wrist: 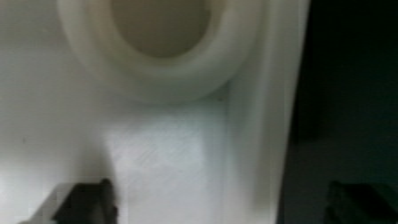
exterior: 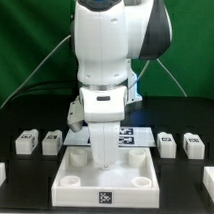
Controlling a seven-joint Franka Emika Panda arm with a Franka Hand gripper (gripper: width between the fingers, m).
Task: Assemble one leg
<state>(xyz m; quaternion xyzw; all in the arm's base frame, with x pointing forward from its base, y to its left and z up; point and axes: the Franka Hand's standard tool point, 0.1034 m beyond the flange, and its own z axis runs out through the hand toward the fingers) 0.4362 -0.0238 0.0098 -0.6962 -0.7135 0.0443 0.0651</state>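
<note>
Here the task stands at its start. All four legs, small white plastic blocks each with a black-and-white square tag, lie loose on the black table. Two are at the exterior view's left and two at its right. They sit well apart from the large white square tray-like panel, whose round corner bosses all appear vacant. No leg is picked up, carried or seated, so the whole step remains.

The white arm's gripper hangs low over the panel, in front of the marker board. In the wrist view its dark fingertips stand far apart. One is over the panel's floor near a boss, the other over the dark table beyond the panel's edge. The jaws look spread and clamp nothing, though the view is blurred.

Each leg lies low, tagged face turned up and toward the exterior camera. None is upright. The long axis appears level with the table, but its heading is too small to read.
</note>
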